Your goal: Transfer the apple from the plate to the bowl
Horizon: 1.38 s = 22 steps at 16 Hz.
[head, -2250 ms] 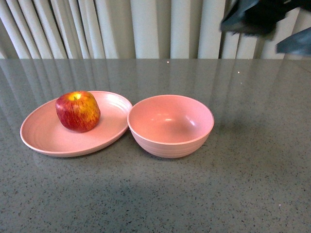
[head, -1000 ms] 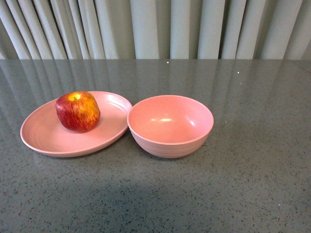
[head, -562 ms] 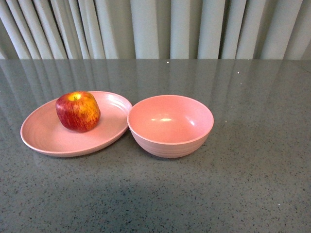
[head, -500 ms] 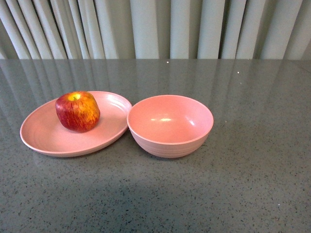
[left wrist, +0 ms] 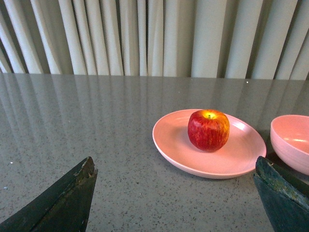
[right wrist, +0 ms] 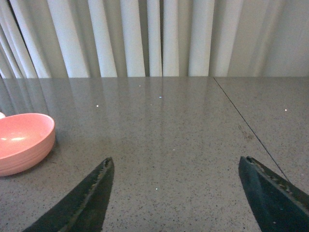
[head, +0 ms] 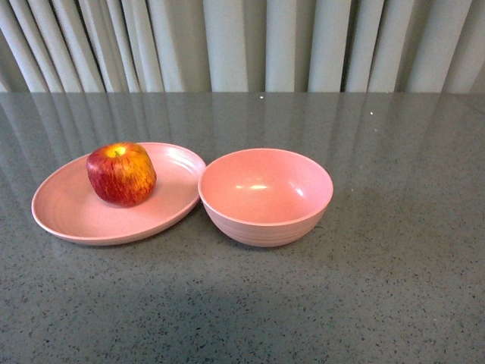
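In the front view neither arm shows. Each wrist view catches only the two dark tips of its own pincer, the rest cropped by the frame edge. The left gripper has its fingers spread wide with nothing between them. The right gripper is equally wide, its fingers holding nothing.

The apple sits on the plate at centre-left of the front frame, stem dimple up, hiding a stretch of the plate floor behind it. The bowl stands at the middle of that frame with its rim right against the plate's. Whether the two rims touch is not clear. Both wrist views cut the bowl off at the frame edge.

Everything rests on a grey speckled table, glossy enough to mirror the pale, pleated curtain that fills the upper band of the front frame. In the right wrist view, a thin dark seam crosses the tabletop.
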### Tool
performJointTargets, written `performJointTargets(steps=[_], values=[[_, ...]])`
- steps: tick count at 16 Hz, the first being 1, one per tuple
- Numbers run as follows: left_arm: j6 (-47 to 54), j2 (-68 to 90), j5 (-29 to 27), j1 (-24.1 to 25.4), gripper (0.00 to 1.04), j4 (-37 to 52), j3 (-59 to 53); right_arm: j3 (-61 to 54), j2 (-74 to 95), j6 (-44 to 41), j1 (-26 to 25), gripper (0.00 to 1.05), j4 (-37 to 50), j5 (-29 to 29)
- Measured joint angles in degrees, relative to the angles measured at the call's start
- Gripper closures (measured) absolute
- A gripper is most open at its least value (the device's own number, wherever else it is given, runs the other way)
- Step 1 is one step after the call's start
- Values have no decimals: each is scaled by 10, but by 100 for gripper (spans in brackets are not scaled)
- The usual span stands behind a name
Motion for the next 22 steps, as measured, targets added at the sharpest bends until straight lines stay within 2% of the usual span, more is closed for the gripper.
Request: performJointTargets(steps=[1,2,3,13,14,15,16,18,22], values=[[0,0,0,0,7,0,0,0,0,0,0,12,0,0],[0,0,0,0,7,0,0,0,0,0,0,4,0,0],[0,0,0,0,7,0,0,0,0,0,0,8,0,0],[0,0,-1,0,7,-3,0,0,0,0,0,7,0,0],[-6,41,-62,-32,7,-94,30,0,0,0,0,7,0,0],[-7,87,-104,-60,7,-136,58,0,0,0,0,7,0,0],[-9,94,-116,-78,7,-141,66,0,0,0,0,7,1,0],[-9,128,-112,-83,7,-87,90,0,0,0,0,7,0,0],[12,380,-38,-83,7,132,164,0,0,0,0,7,0,0]])
